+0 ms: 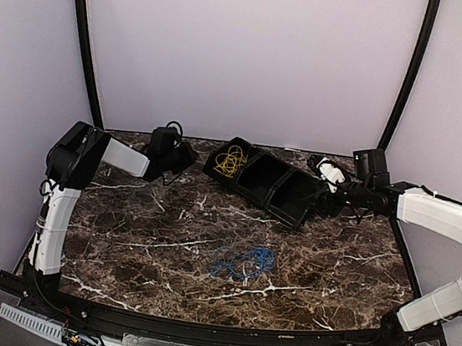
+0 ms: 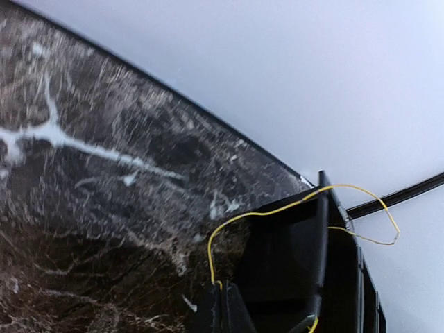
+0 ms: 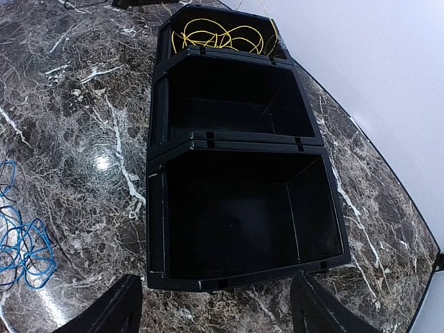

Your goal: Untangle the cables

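Observation:
The yellow cable (image 1: 231, 161) lies coiled in the left compartment of a black three-compartment bin (image 1: 282, 203) at the back of the table. The blue cable (image 1: 244, 261) lies in loose loops on the marble, apart from it. My left gripper (image 1: 184, 157) is beside the bin's left end. In the left wrist view it (image 2: 223, 293) is shut on an end of the yellow cable (image 2: 263, 214), which arcs up over the bin's rim (image 2: 323, 208). My right gripper (image 1: 322, 199) is at the bin's right end, open and empty (image 3: 216, 295). The right wrist view also shows the yellow coil (image 3: 222, 35) and the blue cable (image 3: 24, 243).
The bin's middle (image 3: 236, 100) and near (image 3: 243, 208) compartments hold nothing. White walls close in the back and sides, with black poles (image 1: 86, 37) at the back corners. One pole shows behind the bin in the left wrist view.

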Controlling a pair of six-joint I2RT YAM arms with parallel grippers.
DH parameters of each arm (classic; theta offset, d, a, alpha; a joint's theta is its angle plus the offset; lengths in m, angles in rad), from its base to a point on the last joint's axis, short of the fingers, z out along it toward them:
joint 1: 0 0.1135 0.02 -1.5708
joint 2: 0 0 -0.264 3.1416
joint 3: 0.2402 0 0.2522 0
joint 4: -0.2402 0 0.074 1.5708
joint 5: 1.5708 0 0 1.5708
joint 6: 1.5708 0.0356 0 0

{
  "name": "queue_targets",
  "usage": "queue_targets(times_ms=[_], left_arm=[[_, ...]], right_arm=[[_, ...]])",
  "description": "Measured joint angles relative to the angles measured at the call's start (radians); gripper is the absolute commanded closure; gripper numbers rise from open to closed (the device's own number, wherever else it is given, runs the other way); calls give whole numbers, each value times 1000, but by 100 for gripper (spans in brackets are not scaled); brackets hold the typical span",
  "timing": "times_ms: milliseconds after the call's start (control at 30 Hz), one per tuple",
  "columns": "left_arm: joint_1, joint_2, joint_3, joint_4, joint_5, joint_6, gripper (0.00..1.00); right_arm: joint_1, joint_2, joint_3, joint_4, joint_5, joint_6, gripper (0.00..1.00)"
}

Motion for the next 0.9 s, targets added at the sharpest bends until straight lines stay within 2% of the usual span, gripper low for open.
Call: queue_targets(times_ms=[133, 333, 533, 833, 900], left_arm=[[-15, -82, -4, 27, -39, 124, 100], [-79, -131, -4, 90, -51, 209, 100], [-129, -129, -4, 86, -47, 227, 100], [-145, -61, -4, 85, -40, 190, 100], [-146, -37, -4, 82, -39, 167, 97]], right_arm=[[0, 4, -5, 5, 0, 0, 25], [0, 7, -8, 6, -1, 0, 26], [0, 9, -15, 8, -1, -5, 26], [0, 13, -19, 9, -4, -14, 26], [0, 16, -20, 9, -5, -15, 26]])
